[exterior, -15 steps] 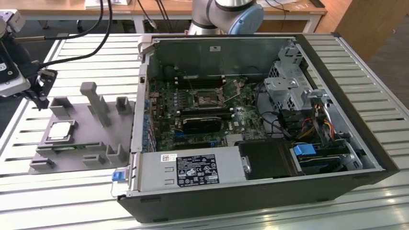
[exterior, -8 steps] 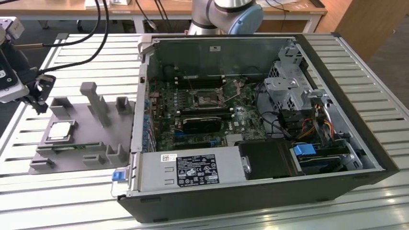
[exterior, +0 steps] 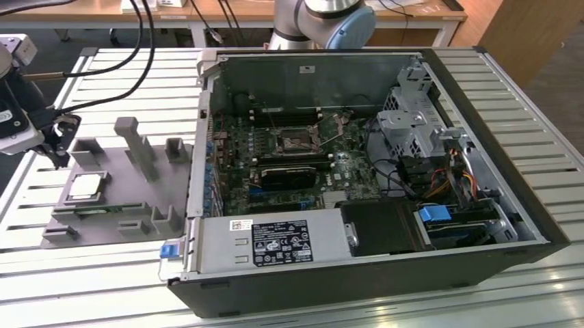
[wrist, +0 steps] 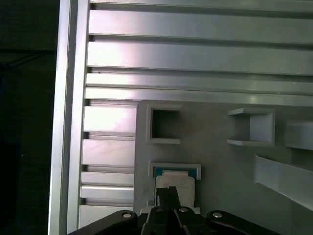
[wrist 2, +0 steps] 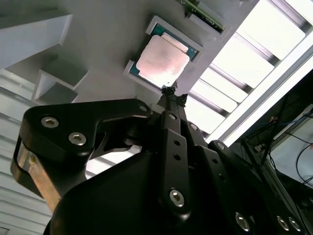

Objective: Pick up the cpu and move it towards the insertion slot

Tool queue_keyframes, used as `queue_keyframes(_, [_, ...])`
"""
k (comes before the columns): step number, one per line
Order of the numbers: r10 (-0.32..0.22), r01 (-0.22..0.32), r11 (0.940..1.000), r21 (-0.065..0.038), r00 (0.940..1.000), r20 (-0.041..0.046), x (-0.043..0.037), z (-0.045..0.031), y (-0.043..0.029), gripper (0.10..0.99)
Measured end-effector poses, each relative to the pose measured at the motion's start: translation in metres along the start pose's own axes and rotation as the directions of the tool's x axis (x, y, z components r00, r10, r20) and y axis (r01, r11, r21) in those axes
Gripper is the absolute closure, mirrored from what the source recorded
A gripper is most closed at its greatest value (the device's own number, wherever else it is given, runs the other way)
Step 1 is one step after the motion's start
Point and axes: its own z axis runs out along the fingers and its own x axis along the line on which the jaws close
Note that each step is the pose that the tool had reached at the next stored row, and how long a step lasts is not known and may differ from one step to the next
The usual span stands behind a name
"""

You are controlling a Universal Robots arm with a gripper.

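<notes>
The cpu [exterior: 84, 186] is a small flat square chip with a pale silvery top. It lies face up in a framed recess of the grey plastic holder [exterior: 137, 198], at the exterior view's left. In the second wrist view the cpu [wrist 2: 162, 61] shows a green rim around its metal top. The insertion slot [exterior: 294, 141], a dark-centred square socket with a silvery bracket, sits inside the open computer case [exterior: 383, 287], well apart to the right.

You are working over a pale slatted metal surface [exterior: 538, 137] whose ribs catch bright light. Beyond its far edge in the exterior view stand wooden desks [exterior: 246, 10] on pale legs. A brown wooden panel [exterior: 538, 27] rises at the exterior view's right, with dark floor [exterior: 573, 96] below it.
</notes>
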Motion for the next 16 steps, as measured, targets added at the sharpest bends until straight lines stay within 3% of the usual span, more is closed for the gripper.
queue_keyframes(6, [0.0, 0.0, 1.0, 0.0, 1.0, 0.0, -0.0018, 0.0083, -0.005, 0.984])
queue_keyframes(16, [0.0, 0.0, 1.0, 0.0, 1.0, -0.0001, -0.0137, 0.0247, -0.0172, 0.984])
